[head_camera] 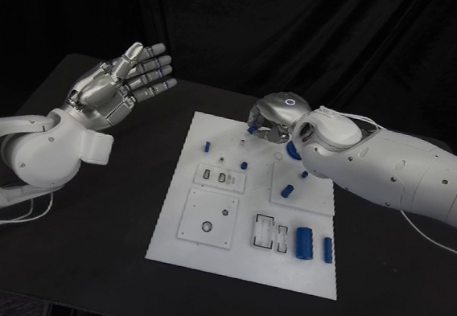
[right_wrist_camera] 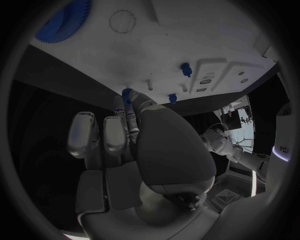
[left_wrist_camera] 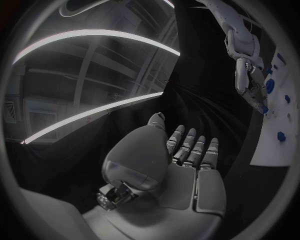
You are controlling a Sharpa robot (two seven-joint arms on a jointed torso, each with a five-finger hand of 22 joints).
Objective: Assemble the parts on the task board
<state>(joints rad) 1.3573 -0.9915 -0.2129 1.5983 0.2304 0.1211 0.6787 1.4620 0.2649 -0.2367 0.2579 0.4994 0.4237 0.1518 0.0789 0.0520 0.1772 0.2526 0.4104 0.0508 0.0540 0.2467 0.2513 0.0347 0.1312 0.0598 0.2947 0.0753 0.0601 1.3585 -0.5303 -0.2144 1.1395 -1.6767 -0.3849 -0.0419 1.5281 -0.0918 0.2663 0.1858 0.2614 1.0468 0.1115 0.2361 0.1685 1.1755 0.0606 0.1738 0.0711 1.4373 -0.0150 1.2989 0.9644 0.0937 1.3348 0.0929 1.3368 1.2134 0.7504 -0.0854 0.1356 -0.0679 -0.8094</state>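
Observation:
The white task board lies in the middle of the table. My right hand hovers over its far edge and pinches a small blue part between thumb and fingers, close above the board. A blue gear and two small blue pegs stand on the board near that hand. Two blue cylinders lie at the board's near right, and smaller blue pieces stand mid-board. My left hand is raised off the table left of the board, fingers spread, palm bare.
White inset plates with holes and slots sit on the board's near left. The black table surrounds the board. My right forearm reaches over the board's far right corner.

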